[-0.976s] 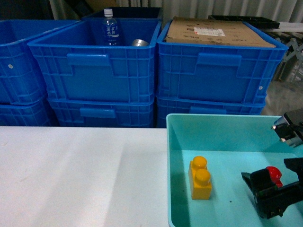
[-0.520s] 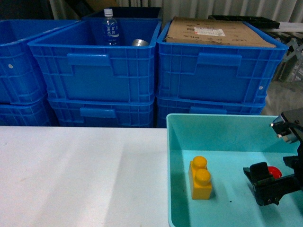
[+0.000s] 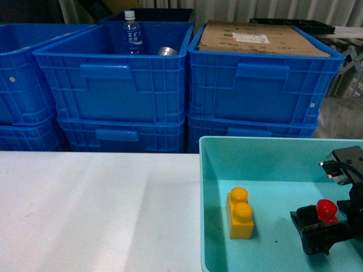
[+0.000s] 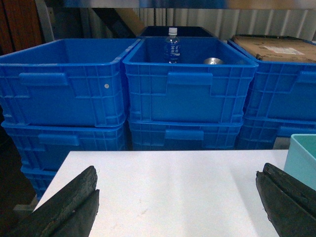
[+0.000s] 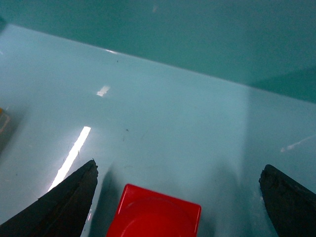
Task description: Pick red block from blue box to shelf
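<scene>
Red block [image 5: 154,217]: on the blue box [image 3: 272,144] floor, between the spread fingers of the right gripper [image 3: 323,229], untouched by either.
Right gripper: jaws wide apart, inside the box.
Left gripper [image 4: 177,207]: jaws parted, empty, above the white table [image 4: 173,182].
Yellow brick [image 3: 240,212]: left of right gripper.

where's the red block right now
In the head view the red block sits low right inside the blue box, between the right hand's open fingers, right of the yellow brick.
</scene>
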